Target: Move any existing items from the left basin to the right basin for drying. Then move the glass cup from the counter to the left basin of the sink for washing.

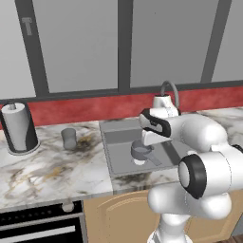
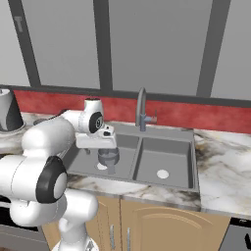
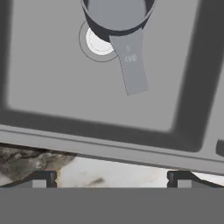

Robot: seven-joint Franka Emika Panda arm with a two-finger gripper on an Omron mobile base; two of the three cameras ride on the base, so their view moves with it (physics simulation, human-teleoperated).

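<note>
I see my gripper (image 3: pixel 109 178) spread wide, holding nothing, above the left basin (image 3: pixel 52 83). The measuring cup (image 3: pixel 118 17) sits in that basin, beside its drain; the glass cup (image 1: pixel 69 138) stands on the tabletop (image 1: pixel 47 166).

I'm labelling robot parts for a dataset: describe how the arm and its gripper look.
The arm is built of glossy white, rounded shells with dark, nearly black rings and round caps at the joints; one large black disc with a white centre sits at its elbow. The hand is a white block with a black band. The gripper has two small dark grey, square-edged finger tips. No cables or markings are visible.
</note>
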